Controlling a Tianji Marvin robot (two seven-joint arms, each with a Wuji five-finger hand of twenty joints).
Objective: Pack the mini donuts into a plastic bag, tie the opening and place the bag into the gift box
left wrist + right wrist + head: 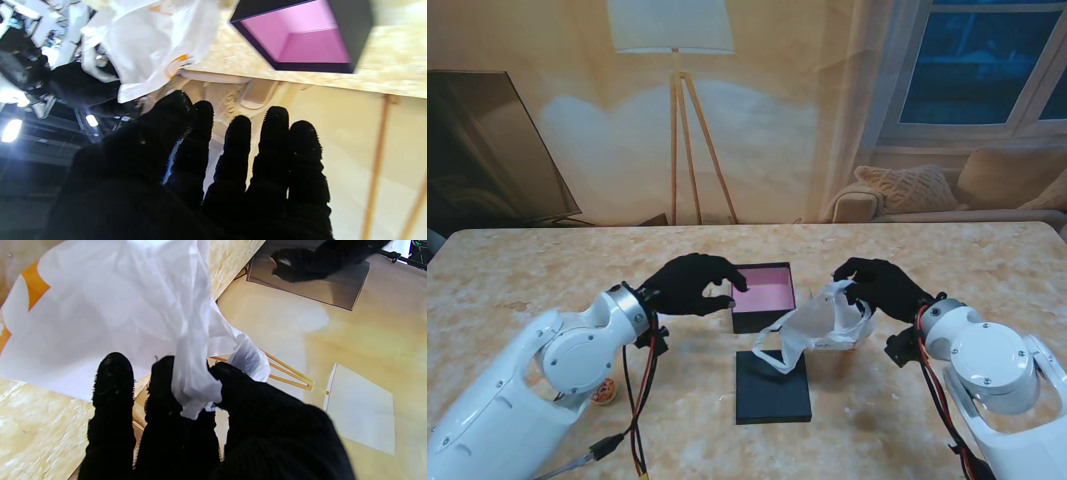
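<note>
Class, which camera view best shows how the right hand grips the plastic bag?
The right wrist view: the bag is pinched between the right hand's fingers. The stand view shows the grip small; the left wrist view shows the bag and the gift box.

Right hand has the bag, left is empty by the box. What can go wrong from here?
1. The right hand pinches only a thin twist of the plastic bag; it may slip.
2. One mini donut lies by the left arm, possibly left unpacked.
3. The left hand hovers at the gift box rim and may nudge it.
</note>
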